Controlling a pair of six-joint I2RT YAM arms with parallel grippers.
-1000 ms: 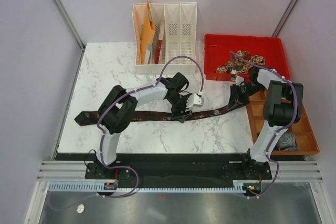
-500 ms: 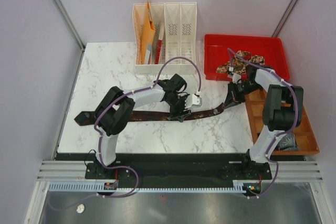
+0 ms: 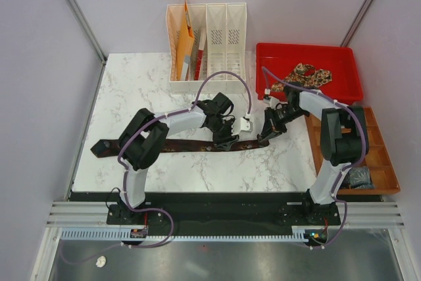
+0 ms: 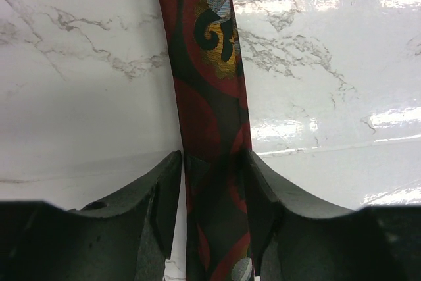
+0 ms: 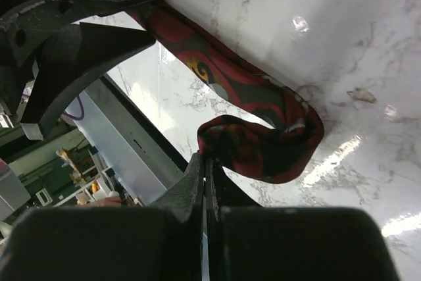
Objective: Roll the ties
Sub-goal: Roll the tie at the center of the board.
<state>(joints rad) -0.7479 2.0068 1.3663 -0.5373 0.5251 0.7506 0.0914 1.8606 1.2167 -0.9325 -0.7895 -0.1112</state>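
A dark maroon tie (image 3: 177, 145) lies left to right across the marble table (image 3: 145, 83). My left gripper (image 3: 227, 140) stands over its right part. In the left wrist view the jaws (image 4: 210, 162) are open, one finger on each side of the tie (image 4: 210, 64). My right gripper (image 3: 266, 137) is just right of the left one. In the right wrist view it (image 5: 207, 162) is shut on the tie's narrow end (image 5: 263, 136), which is curled back into a small loop. A tan paisley tie (image 3: 304, 74) lies in the red bin (image 3: 263, 70).
A white file holder (image 3: 207, 41) with orange folders stands at the back edge. An orange compartment tray (image 3: 375, 156) sits at the right edge, with a dark object in its near corner. The red bin is at the back right.
My right gripper has moved left with the tie's narrow end, folding it over toward my left gripper. The left gripper has hardly moved.
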